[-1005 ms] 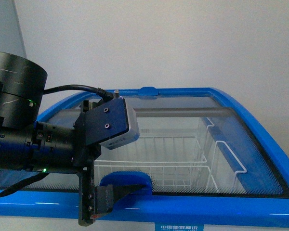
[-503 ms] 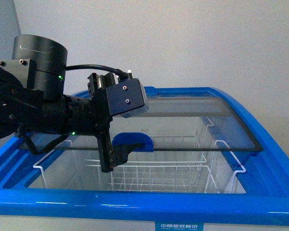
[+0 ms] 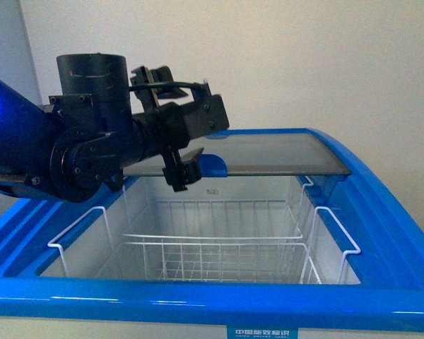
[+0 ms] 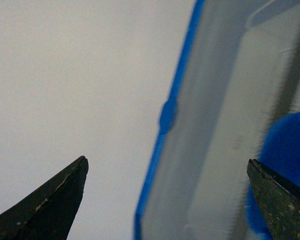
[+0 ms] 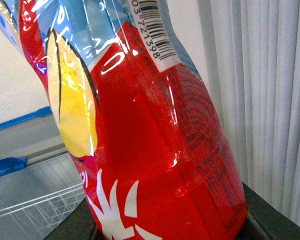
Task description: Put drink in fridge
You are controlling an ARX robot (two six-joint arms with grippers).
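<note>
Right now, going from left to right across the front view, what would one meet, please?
left arm → left gripper → blue lid handle → glass lid → fridge's right blue rim

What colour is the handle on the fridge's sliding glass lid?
The handle is blue; the front view shows it best.

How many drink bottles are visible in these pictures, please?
1. A red-labelled plastic drink bottle fills the right wrist view. None shows in the white wire baskets, whose floors are partly hidden.

Front: overlooks fridge (image 3: 381, 212), faces wall (image 3: 304, 63). Left wrist: near lid (image 4: 215, 140). Right wrist: drink (image 5: 140, 150) close-up. Fridge shared.
</note>
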